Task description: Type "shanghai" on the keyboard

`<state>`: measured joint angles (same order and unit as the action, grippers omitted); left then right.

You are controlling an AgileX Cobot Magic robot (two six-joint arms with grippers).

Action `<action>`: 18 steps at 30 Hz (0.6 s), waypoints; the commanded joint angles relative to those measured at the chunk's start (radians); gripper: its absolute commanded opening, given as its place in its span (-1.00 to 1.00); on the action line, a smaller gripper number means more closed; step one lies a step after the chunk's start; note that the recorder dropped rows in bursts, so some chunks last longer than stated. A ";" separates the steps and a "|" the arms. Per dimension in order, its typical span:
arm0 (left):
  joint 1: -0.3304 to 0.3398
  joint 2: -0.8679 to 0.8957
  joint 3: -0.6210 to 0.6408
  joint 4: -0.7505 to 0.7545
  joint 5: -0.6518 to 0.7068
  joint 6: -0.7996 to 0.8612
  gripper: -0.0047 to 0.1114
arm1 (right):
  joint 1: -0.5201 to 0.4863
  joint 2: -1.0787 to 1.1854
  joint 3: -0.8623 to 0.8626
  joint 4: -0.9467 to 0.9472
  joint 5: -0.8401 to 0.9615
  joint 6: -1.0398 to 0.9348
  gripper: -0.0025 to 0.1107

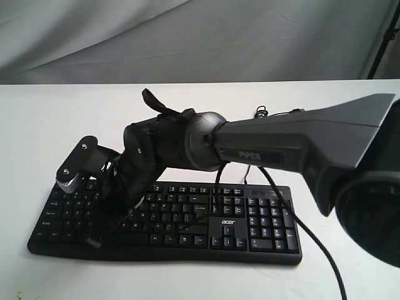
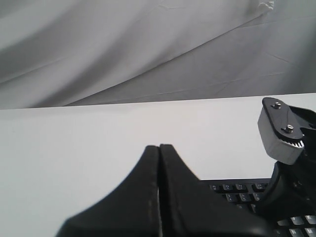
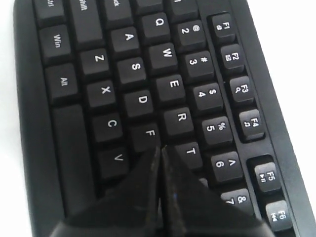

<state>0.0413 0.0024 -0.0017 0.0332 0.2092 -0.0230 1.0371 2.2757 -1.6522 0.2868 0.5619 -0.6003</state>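
Note:
The black keyboard (image 1: 250,226) with its white acer logo lies flat on the white table. My right arm reaches across it to the left half. In the right wrist view the right gripper (image 3: 160,149) is shut and empty, its tips hovering just above the keys (image 3: 143,64), between F, T and the key beside F, which they hide. In the exterior view the right gripper (image 1: 99,239) points down over the left letter keys. My left gripper (image 2: 159,147) is shut and empty, raised over bare table beside the keyboard's corner (image 2: 237,190); the exterior view does not show it.
A thin black cable (image 1: 312,245) runs from the right arm across the number pad and off the table's front. Another cable loop (image 1: 260,113) lies behind the keyboard. A grey backdrop (image 1: 187,37) hangs behind the table. The right wrist's geared grey bracket (image 2: 279,131) shows near the left gripper.

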 commanded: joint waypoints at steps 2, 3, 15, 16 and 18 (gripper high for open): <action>-0.006 -0.002 0.002 0.000 -0.011 -0.003 -0.92 | 0.000 0.006 -0.007 -0.007 -0.012 0.004 -0.96; -0.006 -0.002 0.002 0.000 -0.011 -0.003 -0.92 | 0.000 0.006 -0.007 -0.007 -0.012 0.004 -0.96; -0.006 -0.002 0.002 0.000 -0.011 -0.003 -0.92 | 0.000 -0.003 -0.007 -0.006 -0.009 -0.001 -0.96; -0.006 -0.002 0.002 0.000 -0.011 -0.003 -0.92 | 0.000 -0.008 -0.007 -0.013 -0.007 0.001 -0.96; -0.006 -0.002 0.002 0.000 -0.011 -0.003 -0.92 | 0.000 -0.026 -0.007 -0.018 0.001 0.001 -0.96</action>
<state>0.0413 0.0024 -0.0017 0.0332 0.2092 -0.0230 1.0371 2.2796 -1.6579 0.2865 0.5544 -0.6003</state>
